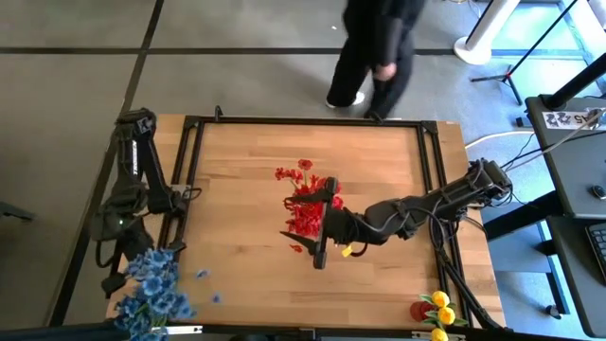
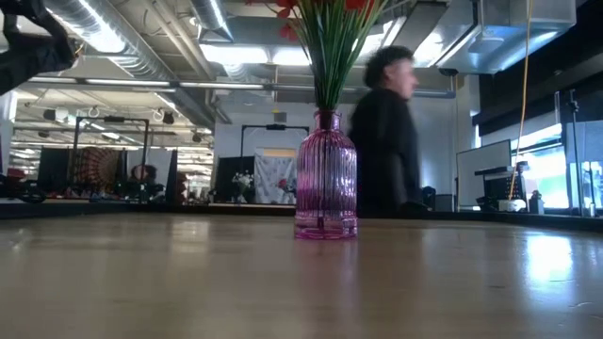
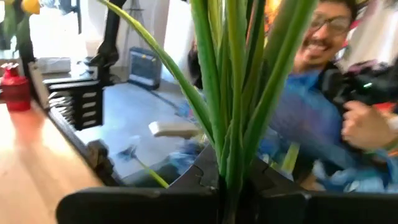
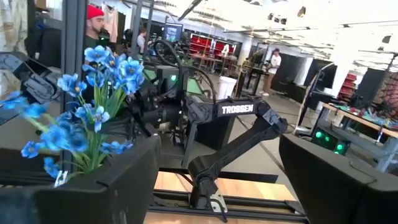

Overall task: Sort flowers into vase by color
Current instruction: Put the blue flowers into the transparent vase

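White capitals reading TROSSEN run along the dark arm link seen from the right wrist view; no other writing can be read.

The landmark is the ribbed purple glass vase (image 2: 326, 175), bulbous below and narrow at the neck, standing on the pale wooden table (image 1: 246, 161). From above the vase is hidden under its own bunch of red flowers (image 1: 305, 199), small cloth blossoms on thin green stems, near the table's middle; in the low view those blossoms are cut off by the picture's upper edge.

The right gripper (image 1: 320, 235) hangs high over the vase's red flowers, its matte black fingers spread wide with nothing between them. A small yellow piece (image 1: 347, 251) sits at this gripper's wrist; what it is cannot be made out.

The left gripper (image 3: 235, 198) is well apart from the vase, over the table's near left corner, its fingers pressed together on the green stems of the blue flowers (image 1: 151, 289), a cluster of soft blue blossoms that covers the gripper in the high view.

Yellow flowers (image 1: 439, 314) stand in a red container (image 1: 422, 309) at the near right corner, partly cut off by the frame.

A person in dark clothes (image 1: 374, 52), blurred, stands beyond the table's far edge.
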`<state>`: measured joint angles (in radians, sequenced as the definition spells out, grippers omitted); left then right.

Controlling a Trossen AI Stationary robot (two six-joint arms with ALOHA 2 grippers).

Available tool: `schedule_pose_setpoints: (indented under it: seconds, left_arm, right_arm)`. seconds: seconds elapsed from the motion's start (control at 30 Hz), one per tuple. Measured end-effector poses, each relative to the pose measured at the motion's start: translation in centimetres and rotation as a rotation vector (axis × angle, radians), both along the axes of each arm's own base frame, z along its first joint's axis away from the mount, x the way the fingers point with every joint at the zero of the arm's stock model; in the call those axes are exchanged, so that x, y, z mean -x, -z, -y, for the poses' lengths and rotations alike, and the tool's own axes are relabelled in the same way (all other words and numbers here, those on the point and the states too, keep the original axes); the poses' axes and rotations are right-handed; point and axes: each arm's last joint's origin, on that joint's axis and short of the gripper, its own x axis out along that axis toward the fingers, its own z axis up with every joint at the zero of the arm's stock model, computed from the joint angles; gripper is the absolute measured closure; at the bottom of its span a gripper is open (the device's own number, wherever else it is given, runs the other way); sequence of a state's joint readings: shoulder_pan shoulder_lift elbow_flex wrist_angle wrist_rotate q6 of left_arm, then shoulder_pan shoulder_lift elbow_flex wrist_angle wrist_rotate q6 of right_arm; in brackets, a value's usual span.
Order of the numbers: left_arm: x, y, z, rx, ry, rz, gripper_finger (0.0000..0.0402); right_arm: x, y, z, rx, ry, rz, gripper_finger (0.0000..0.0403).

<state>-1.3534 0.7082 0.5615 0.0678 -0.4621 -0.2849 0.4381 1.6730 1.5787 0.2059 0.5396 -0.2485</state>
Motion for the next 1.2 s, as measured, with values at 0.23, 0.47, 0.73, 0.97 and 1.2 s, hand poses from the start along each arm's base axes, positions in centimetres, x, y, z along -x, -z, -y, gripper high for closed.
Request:
schedule_pose_setpoints:
  seconds: [0.23, 0.47, 0.73, 0.97, 1.2]
  left_arm:
    - [0.6, 1.0, 0.4, 0.008, -0.096, -0.057, 0.0392]
    - [1.5, 0.9, -0.6, -0.011, -0.170, -0.059, 0.0392]
    - [1.7, -2.3, -2.9, -0.009, -0.159, -0.069, 0.0392]
    - [1.4, -2.7, -4.2, 0.017, -0.241, -0.219, 0.0392]
    - [0.9, -0.4, -1.7, 0.068, -0.289, -0.302, 0.0392]
  right_arm:
    - [0.0, 0.1, 0.0, 0.008, 0.000, -0.006, 0.0078]
    - [0.0, 0.2, 0.0, 0.000, -0.002, -0.021, 0.0078]
    - [0.0, 0.2, 0.0, 0.002, 0.000, -0.022, 0.0078]
    - [0.0, 0.3, 0.0, 0.010, 0.003, -0.034, 0.0078]
    - [0.0, 0.7, 0.1, 0.021, 0.047, -0.067, 0.0078]
